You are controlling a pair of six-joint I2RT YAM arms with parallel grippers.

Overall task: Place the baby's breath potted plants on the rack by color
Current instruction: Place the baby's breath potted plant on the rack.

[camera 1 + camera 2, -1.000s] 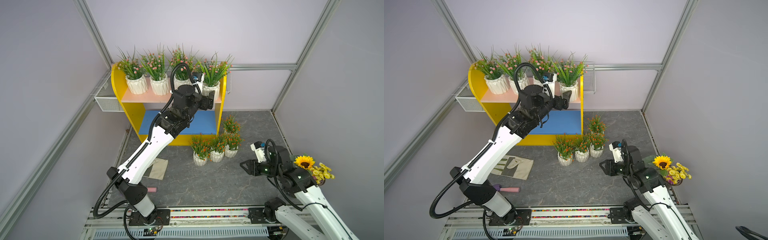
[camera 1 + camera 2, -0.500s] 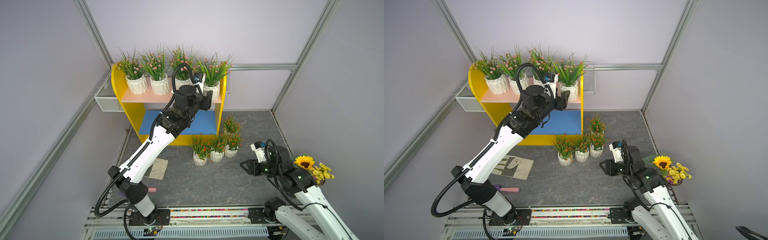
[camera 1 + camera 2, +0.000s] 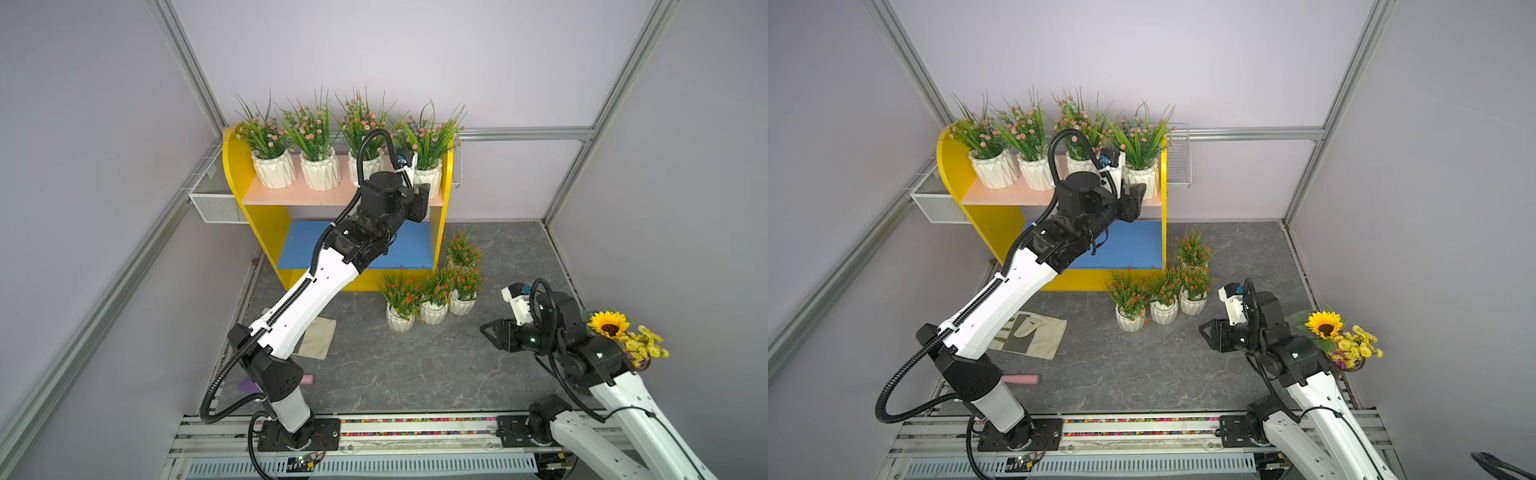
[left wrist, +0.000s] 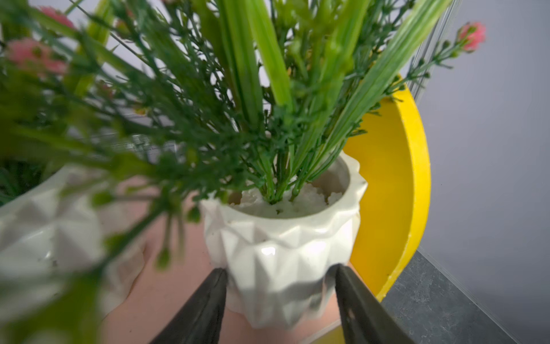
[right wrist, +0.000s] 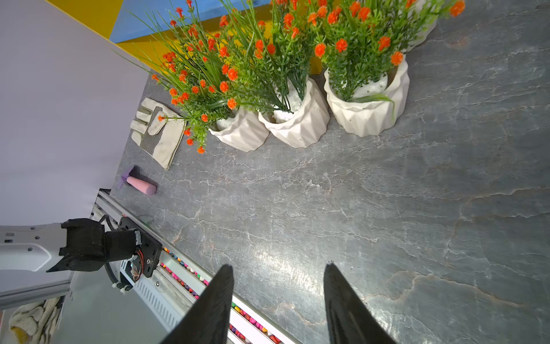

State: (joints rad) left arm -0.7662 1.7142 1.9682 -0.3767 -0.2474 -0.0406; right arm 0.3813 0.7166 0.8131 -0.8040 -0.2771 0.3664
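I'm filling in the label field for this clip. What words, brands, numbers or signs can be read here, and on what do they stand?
None: no readable text in any view.
The pink-blossom pot, the orange-blossom pots, the rack and the glove bear no print.
The circuit board by the left arm's base: too small to read any marking.

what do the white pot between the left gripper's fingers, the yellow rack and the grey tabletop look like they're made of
white pot: likely glazed ceramic, glossy highlights on hard facets; moulded plastic possible. rack: painted wood or board, matte yellow, flat cut edge. tabletop: grey with pale veins and soft sheen, stone or a printed stone-look sheet.
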